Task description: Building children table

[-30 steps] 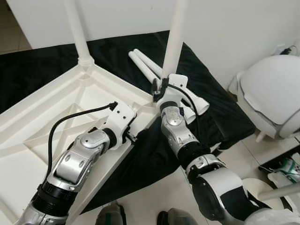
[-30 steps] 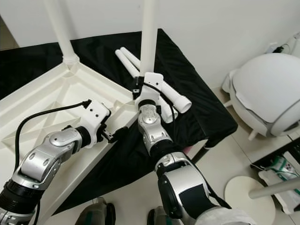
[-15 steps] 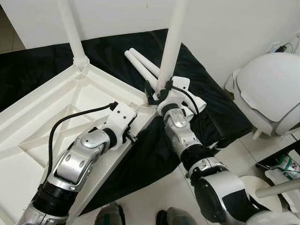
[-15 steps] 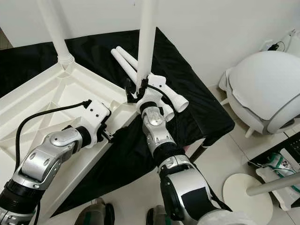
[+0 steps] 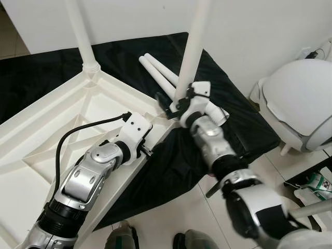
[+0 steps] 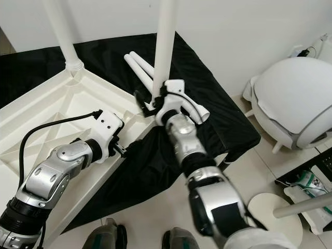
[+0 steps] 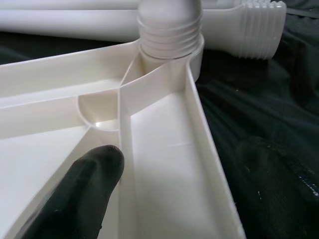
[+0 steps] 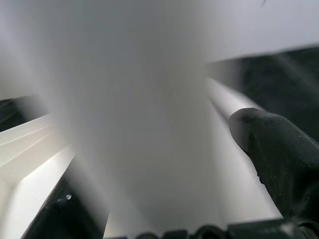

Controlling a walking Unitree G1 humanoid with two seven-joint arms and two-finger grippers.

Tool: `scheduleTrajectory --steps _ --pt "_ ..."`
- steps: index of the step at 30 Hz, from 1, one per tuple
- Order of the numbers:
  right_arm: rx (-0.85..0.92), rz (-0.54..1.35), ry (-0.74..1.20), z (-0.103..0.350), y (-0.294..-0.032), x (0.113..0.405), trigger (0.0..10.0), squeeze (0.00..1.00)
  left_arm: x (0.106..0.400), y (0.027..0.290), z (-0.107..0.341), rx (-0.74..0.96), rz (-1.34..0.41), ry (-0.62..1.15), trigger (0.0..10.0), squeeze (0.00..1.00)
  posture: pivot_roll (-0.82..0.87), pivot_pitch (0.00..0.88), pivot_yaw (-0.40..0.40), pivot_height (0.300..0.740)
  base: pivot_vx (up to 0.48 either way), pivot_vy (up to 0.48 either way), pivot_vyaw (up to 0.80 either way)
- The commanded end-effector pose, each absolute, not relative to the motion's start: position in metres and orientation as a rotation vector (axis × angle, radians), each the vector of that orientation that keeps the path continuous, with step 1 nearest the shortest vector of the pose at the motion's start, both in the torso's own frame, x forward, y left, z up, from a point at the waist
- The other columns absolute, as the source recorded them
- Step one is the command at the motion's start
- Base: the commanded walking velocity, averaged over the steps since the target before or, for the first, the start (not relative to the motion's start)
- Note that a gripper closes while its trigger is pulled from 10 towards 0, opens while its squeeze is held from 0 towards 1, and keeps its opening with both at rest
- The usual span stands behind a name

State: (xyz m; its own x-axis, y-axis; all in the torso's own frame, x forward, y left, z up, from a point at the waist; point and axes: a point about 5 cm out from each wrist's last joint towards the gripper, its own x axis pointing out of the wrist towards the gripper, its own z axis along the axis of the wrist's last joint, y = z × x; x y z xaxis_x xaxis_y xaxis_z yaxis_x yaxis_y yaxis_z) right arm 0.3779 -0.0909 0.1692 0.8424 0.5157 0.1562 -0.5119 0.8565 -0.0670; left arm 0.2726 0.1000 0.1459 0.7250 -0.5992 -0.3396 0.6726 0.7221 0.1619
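Tabletop [image 5: 62,111] lies upside down on black cloth [image 5: 249,124], one leg [image 5: 80,33] upright at its far corner. My right gripper [image 5: 179,101] is open around a second upright leg [image 5: 194,41] at the near corner socket. Left gripper [image 5: 148,151] sits on the frame rim (finger spread I cannot tell). Two spare legs [image 5: 158,70] lie just beside
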Motion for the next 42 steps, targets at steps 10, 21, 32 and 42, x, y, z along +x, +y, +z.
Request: scheduleTrajectory --steps 10,21,32,42 --pt "-0.128 0.676 -0.122 0.173 -0.113 0.382 10.0 0.0 0.274 0.098 0.146 0.288 -0.733 0.268 10.0 0.0 -0.02 0.014 -0.022 0.74 0.0 0.0 0.0" --pt "-0.148 0.818 -0.019 0.16 -0.113 0.379 0.0 0.0 0.275 0.097 0.147 0.292 -0.736 0.263 10.0 0.0 -0.02 0.0 -0.021 0.74 0.0 0.0 0.0" --pt "-0.103 0.827 -0.033 0.164 -0.109 0.381 0.0 0.0 0.275 0.097 0.147 0.292 -0.729 0.259 10.0 0.0 -0.01 0.0 -0.03 0.74 0.0 0.0 0.0" --pt "-0.152 0.8 0.03 0.161 -0.108 0.384 5.0 0.0 0.276 0.097 0.149 0.298 -0.733 0.25 10.0 0.0 -0.01 0.0 -0.028 0.74 0.0 0.0 0.0"
